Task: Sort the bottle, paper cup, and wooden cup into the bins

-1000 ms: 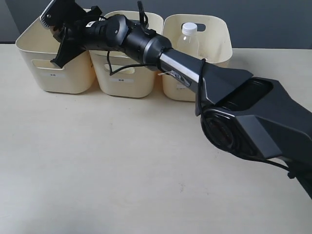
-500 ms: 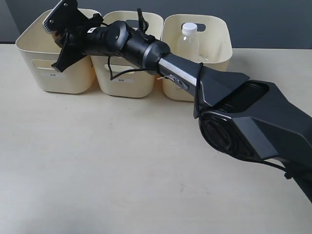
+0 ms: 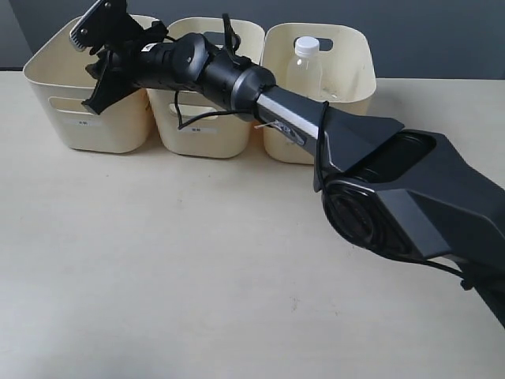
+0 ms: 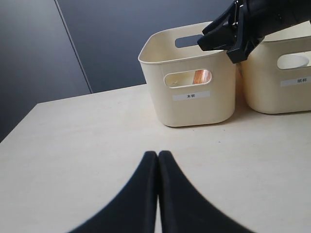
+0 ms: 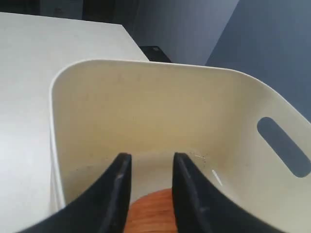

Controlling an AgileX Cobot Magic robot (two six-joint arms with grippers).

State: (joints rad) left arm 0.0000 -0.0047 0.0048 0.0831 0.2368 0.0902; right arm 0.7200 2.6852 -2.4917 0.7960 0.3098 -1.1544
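Three cream bins stand in a row at the back of the table: left bin (image 3: pixel 87 118), middle bin (image 3: pixel 207 130), right bin (image 3: pixel 351 59). The clear bottle (image 3: pixel 304 67) stands in the right bin. My right gripper (image 3: pixel 101 67) reaches across and hangs over the left bin (image 5: pixel 146 107), open (image 5: pixel 148 158). The brown wooden cup (image 5: pixel 150 213) shows between and below its fingers. Through that bin's handle slot the wooden cup (image 4: pixel 200 76) also shows. My left gripper (image 4: pixel 158 154) is shut and empty over bare table. The paper cup is hidden.
The right arm's long black body (image 3: pixel 394 197) stretches diagonally across the table from the front right to the left bin, passing over the middle bin. The pale tabletop (image 3: pixel 158 260) spreads in front of the bins. A dark wall stands behind them.
The right gripper has opened wider but hardly moved over the left bin. The left bin has nudged a little to the left. The left gripper has stayed shut and still.
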